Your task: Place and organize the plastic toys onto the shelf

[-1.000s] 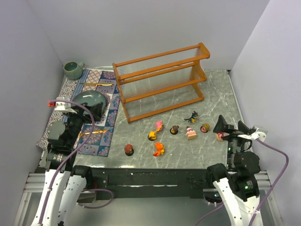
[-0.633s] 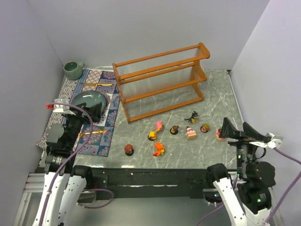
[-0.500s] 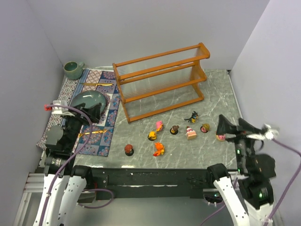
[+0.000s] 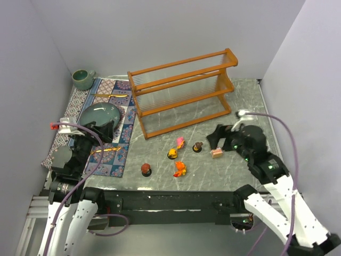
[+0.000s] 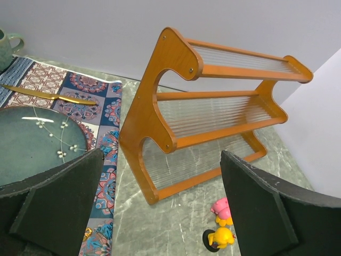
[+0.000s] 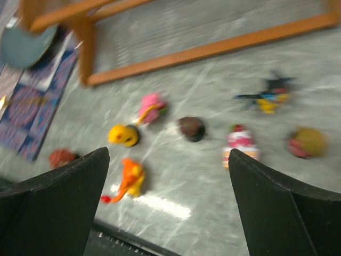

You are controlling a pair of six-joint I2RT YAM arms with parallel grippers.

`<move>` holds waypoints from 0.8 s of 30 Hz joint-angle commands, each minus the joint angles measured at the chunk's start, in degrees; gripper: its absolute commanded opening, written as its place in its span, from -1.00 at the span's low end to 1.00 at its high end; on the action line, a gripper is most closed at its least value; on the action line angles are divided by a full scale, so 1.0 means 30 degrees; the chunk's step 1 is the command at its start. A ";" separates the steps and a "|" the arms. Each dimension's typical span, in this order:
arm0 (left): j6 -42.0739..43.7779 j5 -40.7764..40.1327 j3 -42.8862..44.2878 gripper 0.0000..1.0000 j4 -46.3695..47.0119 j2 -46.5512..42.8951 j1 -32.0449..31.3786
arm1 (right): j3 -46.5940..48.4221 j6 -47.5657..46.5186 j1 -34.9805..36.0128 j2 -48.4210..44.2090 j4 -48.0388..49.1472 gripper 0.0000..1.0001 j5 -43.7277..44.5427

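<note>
The orange-brown wooden shelf [image 4: 181, 90] stands at the back of the table; it also shows in the left wrist view [image 5: 213, 106]. Several tiny toys lie in front of it: pink [image 4: 180, 142], yellow [image 4: 172, 154], orange [image 4: 180, 168], red-brown [image 4: 145, 169], dark brown [image 4: 197, 146], a pink cake [image 4: 216, 152]. The right wrist view adds a black bird [image 6: 269, 96] and an olive-pink round toy [image 6: 306, 142]. My right gripper [image 4: 222, 137] [image 6: 167, 152] hangs open and empty above the toys. My left gripper [image 4: 100, 127] [image 5: 161, 154] is open and empty over the mat's right edge.
A patterned cloth mat [image 4: 120, 133] at the left holds a teal plate [image 4: 101, 113] and a gold knife [image 4: 110, 95]. A green cup [image 4: 83, 79] stands in the back left corner. Grey walls close in both sides.
My right arm has swung from the right side of the table to the left, over the toys. The left arm has drawn back slightly. The toys have not moved.
</note>
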 commanded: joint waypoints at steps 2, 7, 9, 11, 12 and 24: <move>0.0286 -0.0198 -0.0028 0.93 0.0219 -0.0225 -0.0245 | -0.1991 0.0375 0.4611 0.1940 0.6102 1.00 -0.0479; 0.0316 -0.0198 0.0002 0.94 0.0073 -0.0342 -0.0275 | -0.2317 -0.1906 0.9147 0.5922 1.0059 0.96 -0.0276; 0.0345 -0.0227 -0.0028 0.93 0.0014 -0.0430 -0.0304 | -0.1588 -0.3079 1.0209 0.8141 1.0386 0.92 -0.0245; 0.0345 -0.0256 0.0002 0.94 -0.0045 -0.0431 -0.0333 | -0.1233 -0.3694 1.1207 0.9526 1.1293 0.91 -0.0449; 0.0374 -0.0198 0.0002 0.93 -0.0016 -0.0431 -0.0333 | -0.0942 -0.3756 1.1442 1.0693 1.1296 0.91 -0.0624; 0.0432 -0.0110 0.0002 0.93 -0.0074 -0.0167 -0.0480 | 0.2047 -0.2350 1.3435 1.7145 1.3640 0.60 -0.0246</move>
